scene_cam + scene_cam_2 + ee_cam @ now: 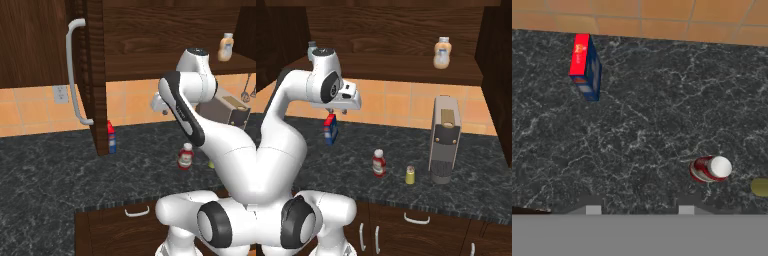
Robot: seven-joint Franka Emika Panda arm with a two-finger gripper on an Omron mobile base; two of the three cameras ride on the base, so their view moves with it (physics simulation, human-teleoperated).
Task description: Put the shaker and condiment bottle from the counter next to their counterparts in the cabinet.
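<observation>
An open cabinet (381, 70) holds a beige bottle (442, 52) above the counter (356, 150). The gripper (336, 110), jaws wide and empty, hangs high over the stone, where a red bottle (379, 163) stands just beside the shaker (410, 174); a blue carton (586, 66) stands apart.

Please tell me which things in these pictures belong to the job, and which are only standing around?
Belong to the job:
- condiment bottle, standing on the counter
- shaker, beside it
- cabinet
- beige counterpart bottle, on the cabinet shelf

Only standing around:
- red-topped blue carton
- coffee machine
- wall outlet
</observation>
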